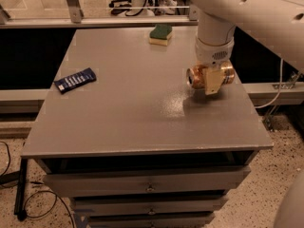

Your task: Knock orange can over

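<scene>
Claw (212, 82) across orange can (195, 76) hides its middle.

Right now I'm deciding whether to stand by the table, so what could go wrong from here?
1. The orange can lies sideways in the tool, close to the right edge of the table; once released, it might roll off.
2. The tool sits low over the table, so further descent could scrape it.

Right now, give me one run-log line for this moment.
gripper: right side of table, opening around can | can: on its side | sponge: far edge | packet: left
</scene>
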Robot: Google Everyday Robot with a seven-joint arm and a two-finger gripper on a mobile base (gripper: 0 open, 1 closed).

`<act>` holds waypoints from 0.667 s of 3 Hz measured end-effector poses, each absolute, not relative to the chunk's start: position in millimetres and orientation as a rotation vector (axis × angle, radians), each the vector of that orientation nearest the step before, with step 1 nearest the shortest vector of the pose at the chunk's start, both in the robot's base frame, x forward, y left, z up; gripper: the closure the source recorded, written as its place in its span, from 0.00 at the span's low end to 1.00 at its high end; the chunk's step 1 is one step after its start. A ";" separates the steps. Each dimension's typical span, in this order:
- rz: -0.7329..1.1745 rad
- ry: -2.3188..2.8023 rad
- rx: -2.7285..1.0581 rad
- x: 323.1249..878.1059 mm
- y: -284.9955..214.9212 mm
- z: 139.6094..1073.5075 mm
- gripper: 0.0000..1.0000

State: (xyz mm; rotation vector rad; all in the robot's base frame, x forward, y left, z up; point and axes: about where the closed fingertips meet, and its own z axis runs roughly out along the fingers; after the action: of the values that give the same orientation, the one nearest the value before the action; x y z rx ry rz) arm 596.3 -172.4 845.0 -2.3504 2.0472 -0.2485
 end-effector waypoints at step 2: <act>-0.124 2.065 -2.311 593.0 -168.3 843.2 0.00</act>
State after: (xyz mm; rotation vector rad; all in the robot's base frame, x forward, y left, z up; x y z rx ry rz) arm 593.0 -168.3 843.2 -2.3109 2.0652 -0.1244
